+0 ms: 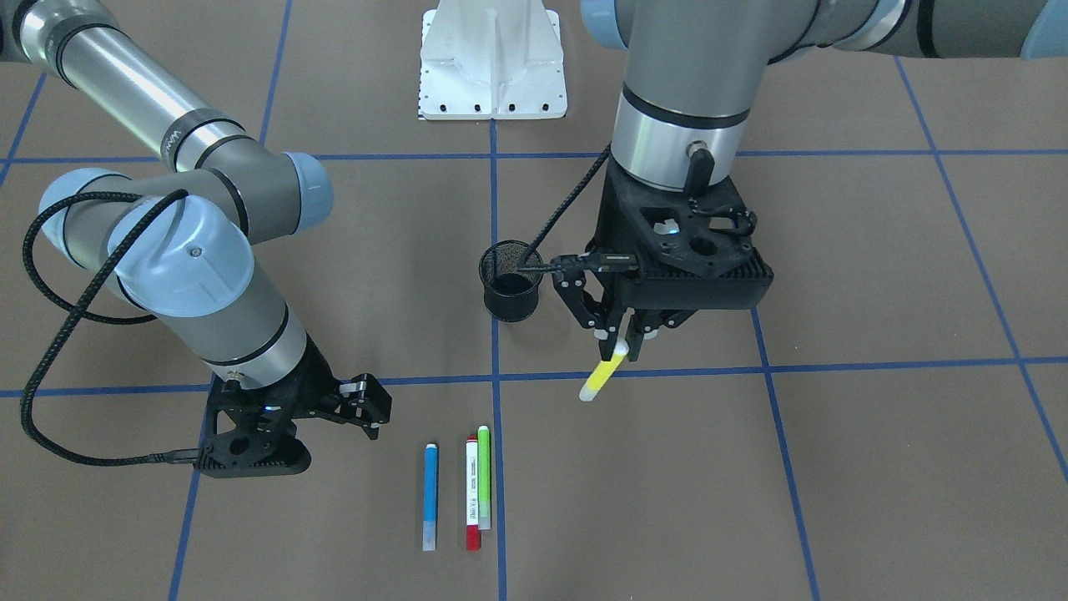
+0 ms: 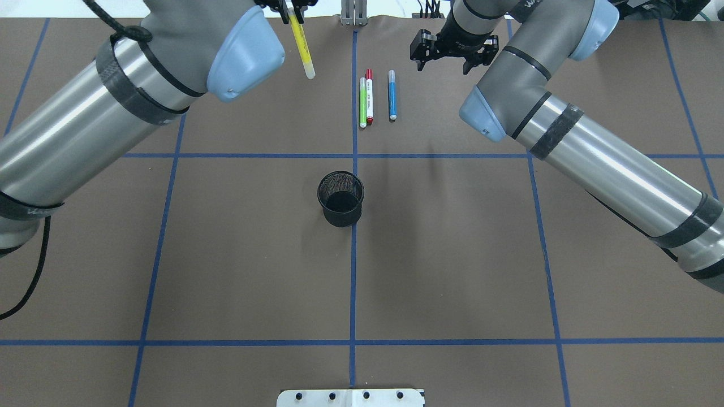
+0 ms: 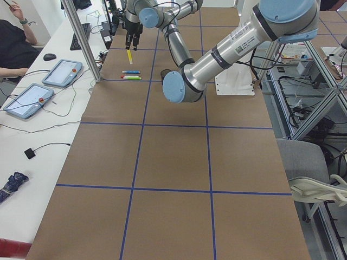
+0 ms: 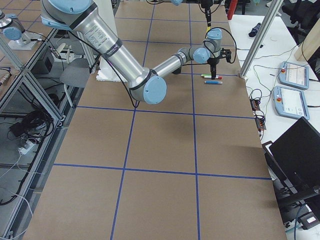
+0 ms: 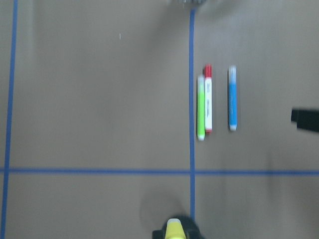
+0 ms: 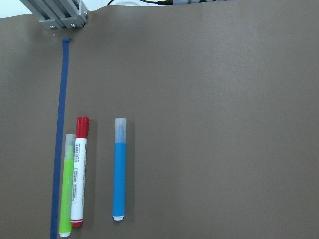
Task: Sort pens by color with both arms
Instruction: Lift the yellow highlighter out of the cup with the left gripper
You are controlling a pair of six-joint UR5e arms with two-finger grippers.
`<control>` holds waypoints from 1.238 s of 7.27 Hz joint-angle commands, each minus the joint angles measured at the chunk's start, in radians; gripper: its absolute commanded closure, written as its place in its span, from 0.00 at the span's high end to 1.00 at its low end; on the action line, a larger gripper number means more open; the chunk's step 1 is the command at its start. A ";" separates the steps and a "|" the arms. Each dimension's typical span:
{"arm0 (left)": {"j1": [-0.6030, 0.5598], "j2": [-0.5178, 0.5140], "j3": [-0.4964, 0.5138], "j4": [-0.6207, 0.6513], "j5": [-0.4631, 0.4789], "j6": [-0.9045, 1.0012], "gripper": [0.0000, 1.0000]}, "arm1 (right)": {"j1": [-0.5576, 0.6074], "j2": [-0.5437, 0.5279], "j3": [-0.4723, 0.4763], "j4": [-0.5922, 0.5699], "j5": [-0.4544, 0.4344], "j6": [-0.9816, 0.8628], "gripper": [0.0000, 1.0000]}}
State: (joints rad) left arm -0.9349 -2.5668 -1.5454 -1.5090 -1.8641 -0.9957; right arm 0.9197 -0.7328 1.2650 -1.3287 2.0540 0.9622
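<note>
Left pincer (image 1: pixel 619 340) clamps the yellow pen (image 1: pixel 602 377) by its upper end, tilted above the counter (image 1: pixel 876 275). Right pincer (image 2: pixel 444 59) hangs spread open near the blue pen (image 1: pixel 430 492), green pen (image 1: pixel 483 476) and red-capped pen (image 1: pixel 472 492). Best practice is probably to lower the yellow pen flat, well clear of that row.

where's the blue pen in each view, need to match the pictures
Front-facing: blue pen, bottom centre, left of the red-capped pen.
Overhead: top centre, right of it.
Exterior left: upper left, beyond it.
Exterior right: upper right, nearer than it.
Left wrist: upper right of centre.
Right wrist: lower left.
Shared landmark: the red-capped pen, alongside in every view.
</note>
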 commanded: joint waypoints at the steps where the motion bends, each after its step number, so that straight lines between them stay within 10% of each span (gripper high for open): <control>1: 0.049 0.098 0.008 -0.249 0.266 -0.155 0.00 | 0.001 -0.016 0.001 0.000 0.001 -0.002 1.00; 4: 0.241 0.136 0.219 -0.652 0.758 -0.418 0.00 | 0.002 -0.023 0.001 0.000 0.003 -0.003 1.00; 9: 0.350 0.096 0.487 -0.775 1.106 -0.685 0.00 | 0.005 -0.031 0.001 0.014 0.001 -0.002 1.00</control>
State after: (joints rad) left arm -0.6128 -2.4648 -1.1055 -2.2769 -0.8027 -1.5915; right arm 0.9230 -0.7636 1.2656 -1.3142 2.0555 0.9602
